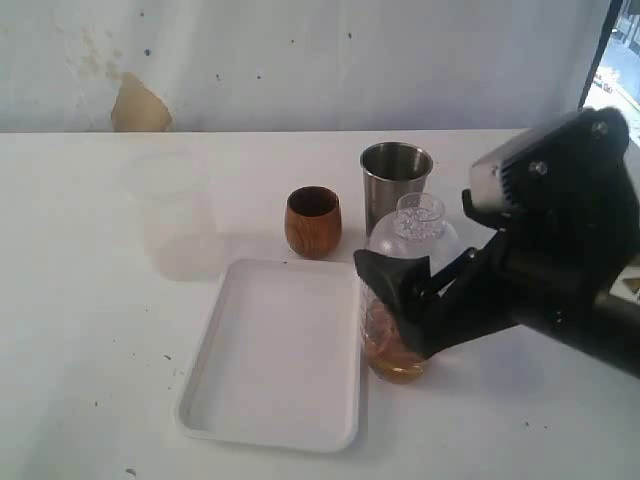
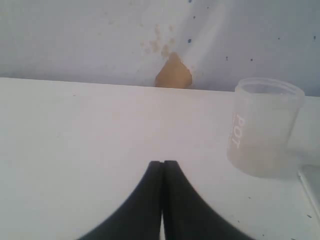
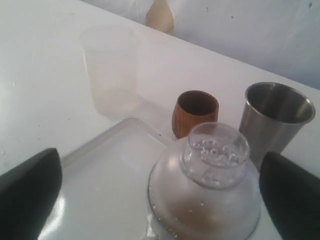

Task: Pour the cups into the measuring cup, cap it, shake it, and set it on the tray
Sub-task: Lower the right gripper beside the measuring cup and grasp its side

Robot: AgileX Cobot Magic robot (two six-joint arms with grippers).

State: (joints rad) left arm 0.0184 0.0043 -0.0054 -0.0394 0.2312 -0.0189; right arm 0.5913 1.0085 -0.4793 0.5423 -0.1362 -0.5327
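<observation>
White lettering is running down the frosted cup (image 2: 265,130), reading POT. The left gripper (image 2: 162,167) is hanging over the white bench (image 2: 75,130), jaws clenched on nothing. The right gripper (image 3: 160,172) is nearing the lidded measuring cup (image 1: 398,345), jaws released and clear of its sides. That cup is standing on the bench just beside the tray (image 1: 270,350), with the wooden cup (image 1: 313,220) and steel tumbler (image 1: 395,175) behind it, before a stained wall (image 1: 300,60).

There are four cups in all: one measuring cup (image 1: 388,352), bearing one dome lid (image 1: 418,218), ahead of the fingers of the right pincer (image 3: 161,192); one wooden cup (image 1: 313,222) and one steel tumbler (image 1: 392,185) just beyond the pincer; and one frosted cup (image 1: 170,215) well apart from it. One white tray (image 1: 270,360) lies beside it.
</observation>
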